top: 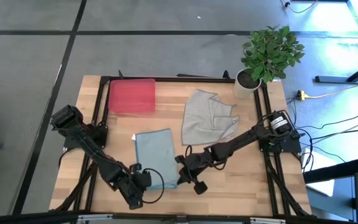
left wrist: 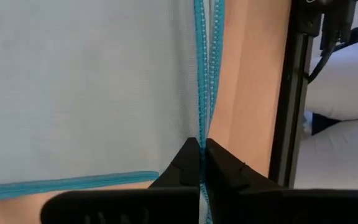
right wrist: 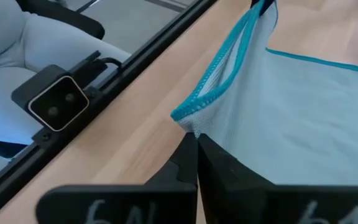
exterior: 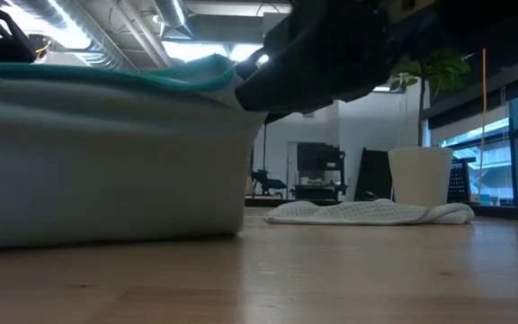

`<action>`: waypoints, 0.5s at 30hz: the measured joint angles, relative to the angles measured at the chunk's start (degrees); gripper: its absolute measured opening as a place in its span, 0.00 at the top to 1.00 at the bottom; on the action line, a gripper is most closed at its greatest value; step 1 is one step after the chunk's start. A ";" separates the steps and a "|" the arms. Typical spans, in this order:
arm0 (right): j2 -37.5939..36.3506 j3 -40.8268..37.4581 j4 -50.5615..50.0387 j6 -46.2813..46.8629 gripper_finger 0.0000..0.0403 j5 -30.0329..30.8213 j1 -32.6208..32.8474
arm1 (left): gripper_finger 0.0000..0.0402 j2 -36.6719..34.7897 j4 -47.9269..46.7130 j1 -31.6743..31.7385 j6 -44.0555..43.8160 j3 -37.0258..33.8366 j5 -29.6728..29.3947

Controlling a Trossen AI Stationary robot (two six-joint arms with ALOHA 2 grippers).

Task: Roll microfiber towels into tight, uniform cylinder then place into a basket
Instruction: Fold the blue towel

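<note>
Both grippers' jaws pinch the blue towel [top: 155, 157], whose near edge is visible between them.

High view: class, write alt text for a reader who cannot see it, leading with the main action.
Both end effectors, left and right, are shut on the near edge of a pale blue towel on a wooden table. Behind lie a crumpled grey towel, a red tray and a potted plant.

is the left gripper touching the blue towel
Touching: the left wrist view shows the left gripper shut on the blue towel, pinching its stitched edge.
</note>
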 joint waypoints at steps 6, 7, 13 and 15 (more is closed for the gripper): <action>0.00 1.19 -2.10 1.74 1.00 4.31 -0.67 | 1.00 -0.02 -5.86 0.37 -2.59 0.02 -2.09; 0.00 1.91 -3.66 1.73 1.00 5.67 -0.82 | 1.00 -0.02 -6.96 0.47 -3.21 0.02 -2.19; 0.00 6.67 -13.17 1.50 1.00 13.81 -1.63 | 1.00 -0.04 -11.58 2.29 -3.08 0.02 -3.49; -0.01 7.94 -15.11 1.39 1.00 16.37 -1.99 | 1.00 -0.04 -12.98 3.03 -3.06 0.02 -3.53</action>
